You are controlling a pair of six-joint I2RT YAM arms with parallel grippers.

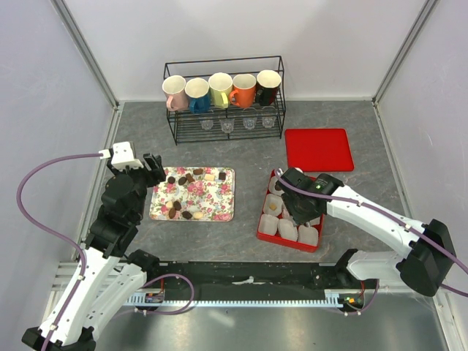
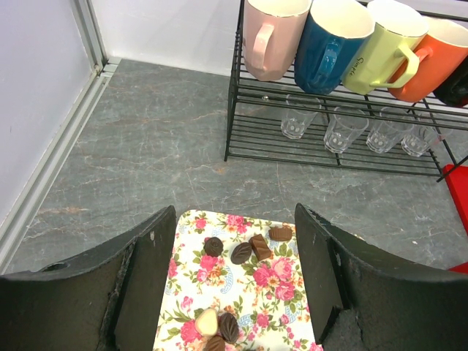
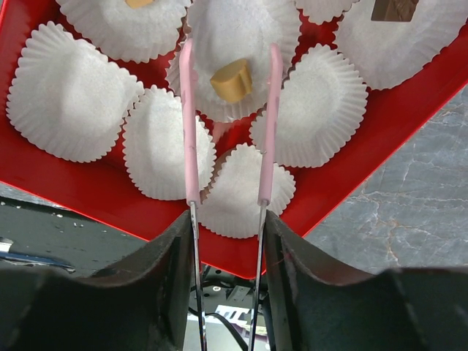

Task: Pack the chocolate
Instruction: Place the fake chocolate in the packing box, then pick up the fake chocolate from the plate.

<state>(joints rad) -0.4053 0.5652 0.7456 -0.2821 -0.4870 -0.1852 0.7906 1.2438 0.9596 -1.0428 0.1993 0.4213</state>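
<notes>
Left gripper (image 1: 156,170) jaws wide, at left edge of floral tray (image 1: 213,198); chocolate (image 2: 241,253) scattered on tray. Right gripper (image 3: 227,219) clamped on pink tongs (image 3: 191,146), tips straddling tan chocolate (image 3: 232,79) in paper cup (image 3: 245,33), red box (image 3: 95,191).

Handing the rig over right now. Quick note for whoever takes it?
Grippers: left gripper open and empty, above the floral tray. The right gripper is shut on pink tongs, tips apart on either side of a tan chocolate lying in a paper cup in the red box.
Done: three pieces show in cups.
Left: many chocolates lie on the tray; most cups are empty.
</notes>
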